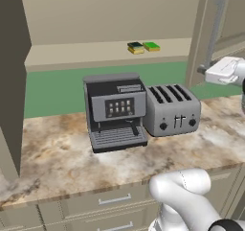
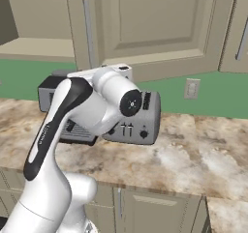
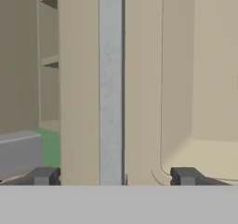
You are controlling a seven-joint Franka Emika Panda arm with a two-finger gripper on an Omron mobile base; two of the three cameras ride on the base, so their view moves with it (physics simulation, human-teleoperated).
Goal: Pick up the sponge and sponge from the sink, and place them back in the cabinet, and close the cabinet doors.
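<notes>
Cabinet (image 1: pixel 95 14) is sitting open, right door (image 1: pixel 203 28) swung out. Both sponges (image 1: pixel 143 47) are lying side by side on its shelf, so placing looks done and only door closing is left. Gripper (image 3: pixel 115 175) is facing the door's bar handle (image 3: pixel 110 79), jaws standing wide either side, gripping nothing.

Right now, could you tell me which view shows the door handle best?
The hand view: the handle runs straight up the frame, centred between the open end effector fingertips. The left base view shows it slanted at the right edge; the right base view shows it above the arm.
</notes>
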